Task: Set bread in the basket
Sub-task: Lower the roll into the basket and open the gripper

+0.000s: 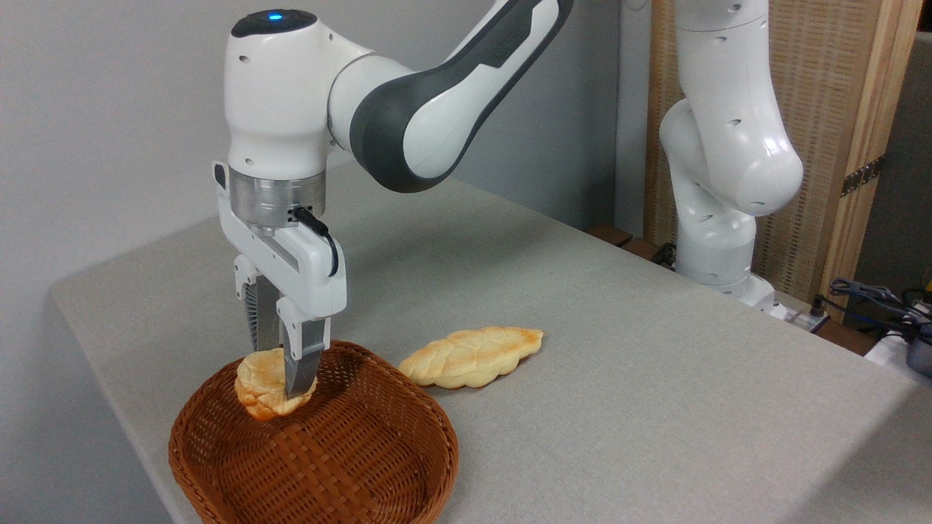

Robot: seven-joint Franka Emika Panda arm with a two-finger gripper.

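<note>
Over the oval reddish-brown woven wicker basket (320, 451), near its back left rim, the white two-finger gripper (280, 378) of the Franka arm points straight down. Its fingers are closed on the small roundish golden-brown bun (263, 386) with lumpy pale edges, one finger in front of the bun and one behind it. The bun is held roughly flat between them, inside the line of the basket's rim and above its woven floor; whether its lowest edge touches the weave cannot be told. Apart from the bun held over it, the basket holds nothing that shows.

Just beyond the basket's right rim, on the grey cloth-covered table (655, 407), lies the longer leaf-shaped braided golden loaf (473, 356), flat and pointing away to the right, close to the basket yet not touching it.

The basket's near edge is cut off by the bottom of the frame, and the front finger hides part of the bun's face. The rear finger shows clearly below the gripper body. A small blue light (274, 15) glows on top of the arm's wrist joint above the basket. Faint raised lettering runs along the dark grey band of the arm's forearm (466, 80), too small to read. Far right of the basket, past the table edge, cables (874, 298) lie partly cut off by the frame.
</note>
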